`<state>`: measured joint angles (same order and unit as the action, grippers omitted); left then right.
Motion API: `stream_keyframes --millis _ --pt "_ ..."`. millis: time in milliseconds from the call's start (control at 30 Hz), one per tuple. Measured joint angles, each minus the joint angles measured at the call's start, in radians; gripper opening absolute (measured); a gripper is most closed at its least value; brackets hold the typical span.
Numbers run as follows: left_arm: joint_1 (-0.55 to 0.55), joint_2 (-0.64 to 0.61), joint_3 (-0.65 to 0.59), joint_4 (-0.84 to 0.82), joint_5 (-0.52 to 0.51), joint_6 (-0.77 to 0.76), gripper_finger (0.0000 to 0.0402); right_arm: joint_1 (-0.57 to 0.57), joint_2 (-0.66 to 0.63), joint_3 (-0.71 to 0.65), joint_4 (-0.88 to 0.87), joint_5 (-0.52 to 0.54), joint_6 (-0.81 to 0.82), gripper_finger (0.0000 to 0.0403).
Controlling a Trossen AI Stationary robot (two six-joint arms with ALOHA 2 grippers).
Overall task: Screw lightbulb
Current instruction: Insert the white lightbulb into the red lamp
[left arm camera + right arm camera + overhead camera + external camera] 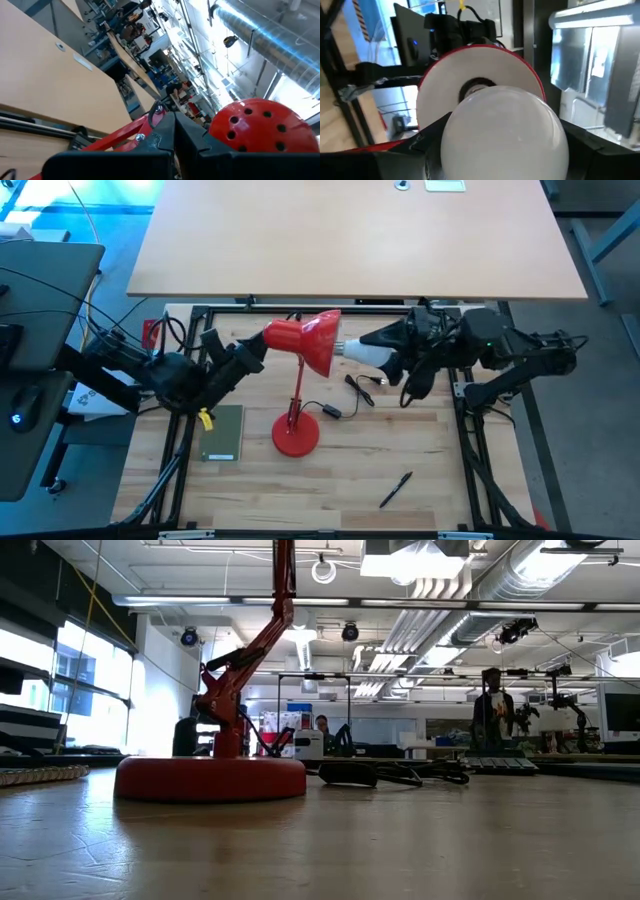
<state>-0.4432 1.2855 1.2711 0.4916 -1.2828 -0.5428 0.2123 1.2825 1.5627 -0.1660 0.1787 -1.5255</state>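
Two arms meet at the red desk lamp (300, 380) in the high view. Left gripper (252, 355), at 9 o'clock of the shade (315, 340), has its fingers together against the lamp's neck behind the shade. Right gripper (385, 350), at 3 o'clock of the shade, is clamped on the lightbulb (362, 352), whose narrow end points into the shade's mouth. Green notebook (223, 432) lies at 9 o'clock of the lamp base (296, 434); black pen (395, 489) at 4 o'clock.

Low view: lamp base (210, 778) on the table (400, 840), red arm rising; black cord (390, 775) at 3 o'clock. Grippers not seen.

Left wrist view: dark fingers (167, 135) closed together beside the perforated red shade (257, 125).

Right wrist view: lightbulb (505, 132) held between the fingers, white shade interior (480, 70) and socket (476, 87) just beyond it.
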Motion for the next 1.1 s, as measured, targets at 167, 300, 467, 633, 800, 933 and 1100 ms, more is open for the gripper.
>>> stream_keyframes --millis 167,300,467,633,800,933,1100 --pt "0.02 0.014 0.0 0.035 0.027 -0.006 0.0 -0.002 0.055 0.0 0.059 0.008 -0.109 0.0251" --pt "0.021 0.015 0.0 0.048 0.043 -0.006 0.0 -0.003 0.078 0.0 0.083 0.014 -0.151 0.0251" --pt "0.02 0.014 0.0 0.069 0.045 -0.004 0.0 -0.018 0.081 0.0 0.1 0.02 -0.164 0.0251" --pt "0.02 0.014 0.0 0.069 0.048 -0.003 0.0 -0.068 0.08 0.0 0.187 0.014 -0.158 0.0251" --pt "0.02 0.014 0.0 0.074 0.046 -0.003 0.0 -0.087 0.081 0.0 0.133 0.002 -0.107 0.0251" --pt "0.025 0.014 0.0 0.074 0.046 -0.001 0.0 -0.087 0.089 0.0 0.118 -0.043 -0.095 0.0251" --pt "0.034 0.014 0.0 0.075 0.043 0.004 0.0 -0.088 0.116 0.0 0.167 -0.047 -0.103 0.0251"
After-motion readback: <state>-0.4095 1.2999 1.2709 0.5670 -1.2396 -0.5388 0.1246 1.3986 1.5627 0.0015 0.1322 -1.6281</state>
